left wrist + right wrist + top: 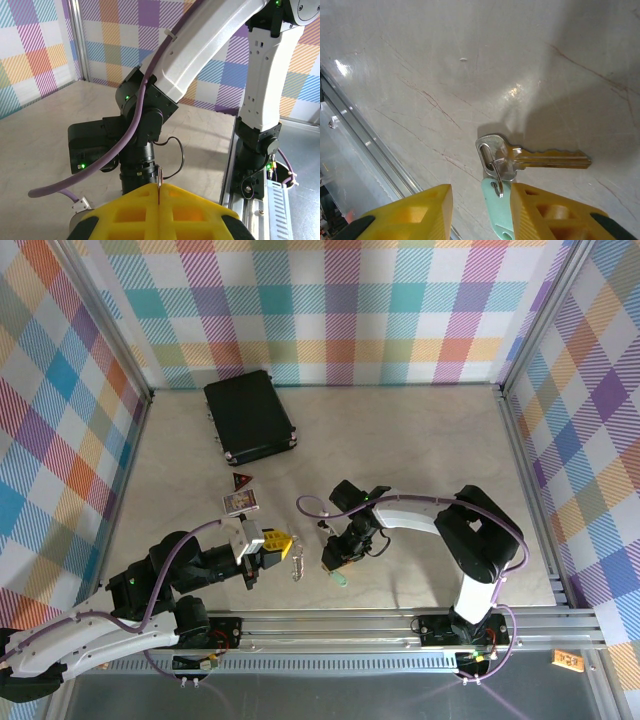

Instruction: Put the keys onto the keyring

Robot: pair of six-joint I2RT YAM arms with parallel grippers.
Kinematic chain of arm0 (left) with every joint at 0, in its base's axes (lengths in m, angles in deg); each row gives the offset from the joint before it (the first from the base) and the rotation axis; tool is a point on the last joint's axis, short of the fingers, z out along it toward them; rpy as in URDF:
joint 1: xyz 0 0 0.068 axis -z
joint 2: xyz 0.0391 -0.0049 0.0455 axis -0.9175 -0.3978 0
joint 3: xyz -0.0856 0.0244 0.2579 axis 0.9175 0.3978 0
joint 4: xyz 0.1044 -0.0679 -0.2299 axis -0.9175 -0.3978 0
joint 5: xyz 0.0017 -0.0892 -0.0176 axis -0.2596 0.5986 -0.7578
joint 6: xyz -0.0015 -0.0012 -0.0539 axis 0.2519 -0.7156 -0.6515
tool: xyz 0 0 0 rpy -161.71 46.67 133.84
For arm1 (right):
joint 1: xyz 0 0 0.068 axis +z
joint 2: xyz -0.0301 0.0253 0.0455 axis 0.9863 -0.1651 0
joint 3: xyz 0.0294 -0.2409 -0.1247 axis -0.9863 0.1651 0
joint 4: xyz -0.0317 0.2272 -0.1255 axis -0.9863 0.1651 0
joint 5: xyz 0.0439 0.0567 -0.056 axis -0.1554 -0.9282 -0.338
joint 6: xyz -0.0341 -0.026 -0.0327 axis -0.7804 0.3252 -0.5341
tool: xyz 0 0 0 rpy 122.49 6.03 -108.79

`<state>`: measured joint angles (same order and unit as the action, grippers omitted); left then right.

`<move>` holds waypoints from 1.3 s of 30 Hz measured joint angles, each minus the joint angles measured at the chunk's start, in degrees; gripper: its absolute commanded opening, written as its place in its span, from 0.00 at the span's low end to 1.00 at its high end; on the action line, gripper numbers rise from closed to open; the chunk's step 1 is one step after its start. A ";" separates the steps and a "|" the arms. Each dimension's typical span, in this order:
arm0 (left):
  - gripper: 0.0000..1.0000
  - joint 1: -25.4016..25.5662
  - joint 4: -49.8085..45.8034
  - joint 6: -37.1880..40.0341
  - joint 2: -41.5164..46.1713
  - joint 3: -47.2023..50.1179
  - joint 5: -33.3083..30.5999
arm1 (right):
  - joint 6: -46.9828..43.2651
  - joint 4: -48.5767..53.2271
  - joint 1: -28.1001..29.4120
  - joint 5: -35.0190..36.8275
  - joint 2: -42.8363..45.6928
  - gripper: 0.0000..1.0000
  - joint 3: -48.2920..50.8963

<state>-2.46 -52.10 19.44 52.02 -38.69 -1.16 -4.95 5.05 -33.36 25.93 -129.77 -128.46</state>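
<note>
The keys (498, 214) lie on the table. They are a teal-green plastic-headed piece joined by a small split ring to a silver-headed key with a brass blade (547, 160). My right gripper (481, 192) hangs over them, open; the teal head lies between the yellow fingers, against the right one. From above, the right gripper (335, 562) is near the front rail with the teal head (343, 580) below it. My left gripper (159, 186) is shut on the keyring (159, 175), seen as a thin metal edge. In the top view the keyring (296, 564) dangles beside the left gripper (280, 542).
A black rectangular case (248, 418) lies at the back left. A small card (240, 502) and a red triangular tag (240, 480) sit behind the left gripper. The aluminium rail (400, 620) runs along the near edge. The right arm (145, 125) stands close in front of the left gripper.
</note>
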 measured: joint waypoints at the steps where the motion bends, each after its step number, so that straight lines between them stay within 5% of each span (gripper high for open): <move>1: 0.00 0.00 0.00 0.00 0.00 0.00 0.00 | -0.02 -0.02 0.00 0.00 -0.07 0.35 0.00; 39: 0.00 0.00 0.02 -0.22 0.00 0.00 0.11 | -0.42 -2.14 0.00 -1.20 -1.88 0.15 0.00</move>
<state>-2.46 -52.07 19.22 52.02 -38.69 -1.05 -5.36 2.91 -33.36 24.72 -131.65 -128.46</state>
